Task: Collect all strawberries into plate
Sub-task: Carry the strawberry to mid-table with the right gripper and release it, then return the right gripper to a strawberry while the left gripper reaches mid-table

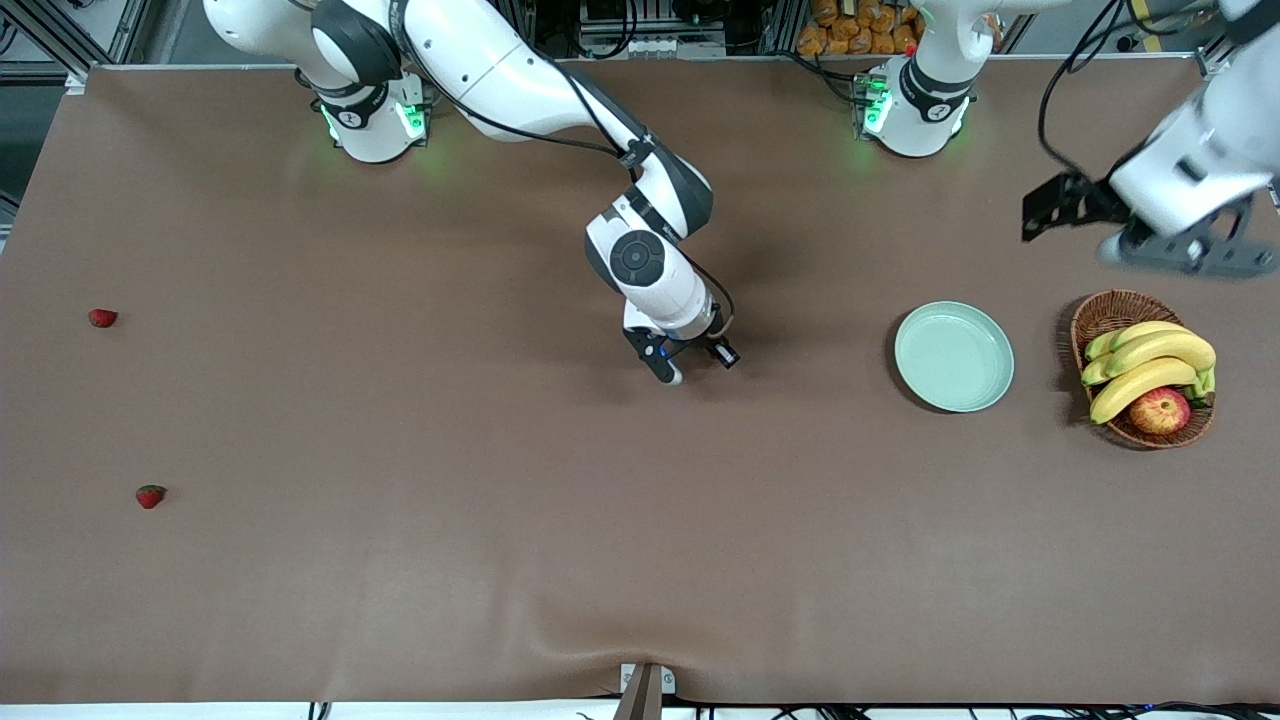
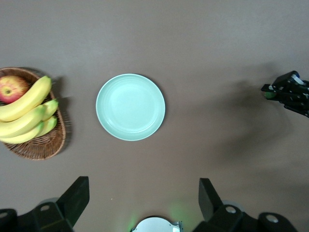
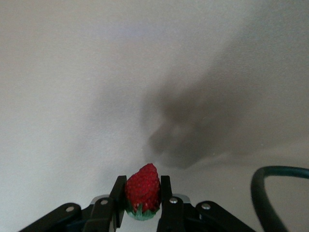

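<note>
The right gripper [image 1: 672,370] is clamped on one strawberry [image 3: 143,190] and hangs over bare table, with the plate [image 1: 953,356] well apart from it, toward the left arm's end. To do this step well, I think it should carry the berry right over the middle of the plate and come low before letting go, so the berry does not roll over the rim. Two more strawberries [image 1: 102,318] [image 1: 150,496] lie well apart from the gripper, toward the right arm's end. The left gripper [image 2: 140,198] moves with fingers apart, high above the table beside the plate. Only the right wrist view shows the held berry; the front view hides it but alone shows the two loose ones.
</note>
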`<state>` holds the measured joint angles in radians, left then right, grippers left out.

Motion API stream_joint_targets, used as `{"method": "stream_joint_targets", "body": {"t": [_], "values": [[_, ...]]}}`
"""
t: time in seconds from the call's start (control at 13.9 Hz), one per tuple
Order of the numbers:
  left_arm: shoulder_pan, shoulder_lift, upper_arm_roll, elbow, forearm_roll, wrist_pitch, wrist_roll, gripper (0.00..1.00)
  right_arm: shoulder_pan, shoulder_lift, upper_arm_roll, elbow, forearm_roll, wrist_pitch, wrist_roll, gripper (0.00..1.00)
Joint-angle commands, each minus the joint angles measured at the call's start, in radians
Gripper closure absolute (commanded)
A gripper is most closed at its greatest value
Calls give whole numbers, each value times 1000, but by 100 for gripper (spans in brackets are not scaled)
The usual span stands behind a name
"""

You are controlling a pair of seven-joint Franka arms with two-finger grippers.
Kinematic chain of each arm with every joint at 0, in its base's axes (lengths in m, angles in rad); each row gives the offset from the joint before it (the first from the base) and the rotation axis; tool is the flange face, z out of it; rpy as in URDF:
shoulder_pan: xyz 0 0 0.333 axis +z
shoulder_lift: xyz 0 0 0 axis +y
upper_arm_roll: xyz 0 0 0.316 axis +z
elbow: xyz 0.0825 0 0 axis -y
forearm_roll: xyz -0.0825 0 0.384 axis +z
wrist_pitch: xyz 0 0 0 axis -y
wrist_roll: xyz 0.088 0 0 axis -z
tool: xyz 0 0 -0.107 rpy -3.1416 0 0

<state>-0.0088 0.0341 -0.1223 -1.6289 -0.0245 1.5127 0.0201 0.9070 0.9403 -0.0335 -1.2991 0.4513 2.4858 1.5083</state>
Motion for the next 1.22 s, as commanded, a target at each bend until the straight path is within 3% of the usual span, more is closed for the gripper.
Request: {"method": "stream_joint_targets", "body": {"t": [0.0,0.07,0.14,0.29,0.57,0.93,1.15], "values": [[4,138,-3,132,9,-6,-8,0,6,29,-16,40,-5,-4,24,32],[-5,177,-3,139,15,-3,-8,0,4,29,-16,40,-13,-5,23,11],[-17,203,-8,145,24,-2,-9,0,4,28,-20,40,-32,-7,20,0],[-42,240,-11,143,34,7,-8,0,-3,8,-28,43,-94,-36,21,0],[-81,296,-16,144,29,12,-3,0,-130,-55,-39,64,-92,-262,-8,0],[-164,365,-20,182,21,32,-19,0,-345,-95,-40,139,-95,-525,-274,0],[-238,412,-20,196,20,113,-187,0,-479,-115,-72,136,-102,-616,-507,0]]}}
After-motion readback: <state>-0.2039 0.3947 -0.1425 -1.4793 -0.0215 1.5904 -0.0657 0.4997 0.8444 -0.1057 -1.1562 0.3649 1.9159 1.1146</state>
